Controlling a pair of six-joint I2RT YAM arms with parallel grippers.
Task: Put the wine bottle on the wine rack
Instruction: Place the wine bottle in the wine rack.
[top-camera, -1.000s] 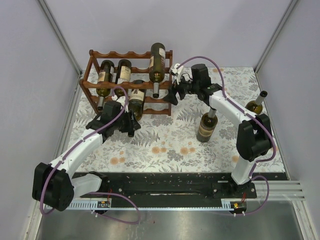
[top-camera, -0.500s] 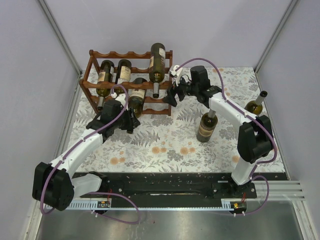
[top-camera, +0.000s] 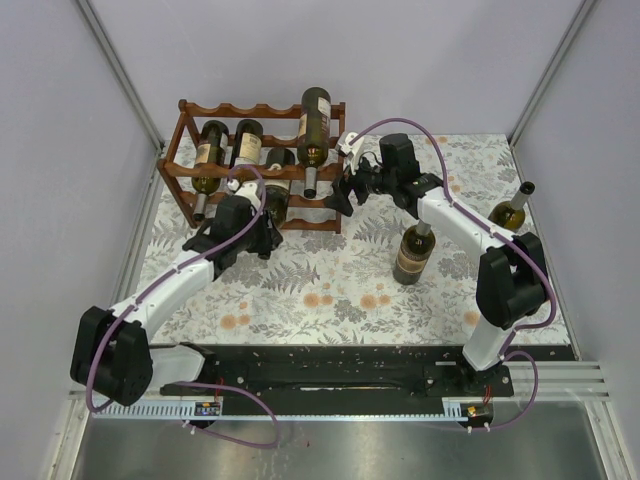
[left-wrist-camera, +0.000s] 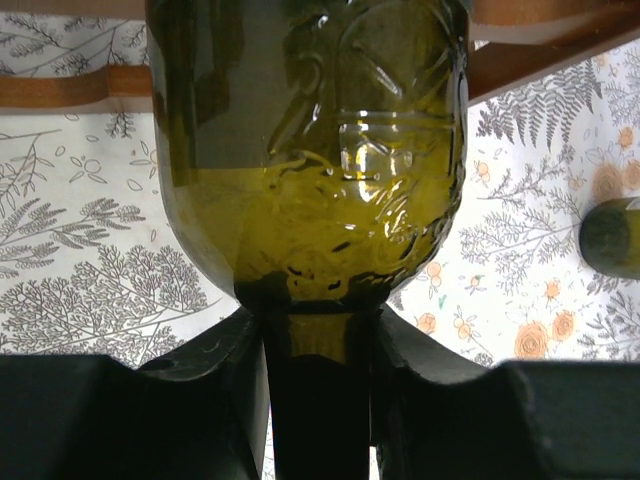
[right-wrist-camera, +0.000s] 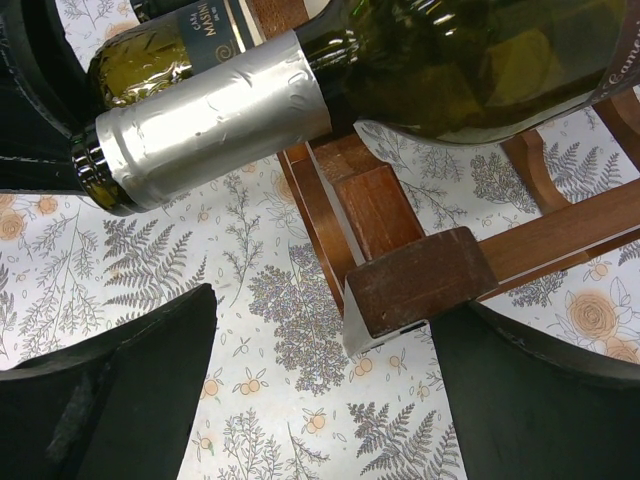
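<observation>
The reddish-brown wine rack (top-camera: 205, 172) stands at the back left of the table. My left gripper (top-camera: 260, 228) is shut on the neck of a green wine bottle (top-camera: 273, 188), whose body lies in a lower tier of the rack. In the left wrist view the neck sits between my fingers (left-wrist-camera: 230, 390) and the green body (left-wrist-camera: 310, 150) fills the view, with rack rails (left-wrist-camera: 70, 88) behind. My right gripper (top-camera: 345, 192) is open and empty at the rack's right front post (right-wrist-camera: 420, 282), below a foil-necked bottle (right-wrist-camera: 210, 120).
Three other bottles lie in the rack: two on the upper left (top-camera: 212, 150) and one on the top right (top-camera: 313, 125). A bottle (top-camera: 413, 250) stands mid-table on the floral cloth. Another bottle (top-camera: 513, 208) is at the right edge.
My left gripper has pushed the green bottle back, deeper into the rack's lower tier. My right gripper has shifted slightly towards the rack and stays open.
</observation>
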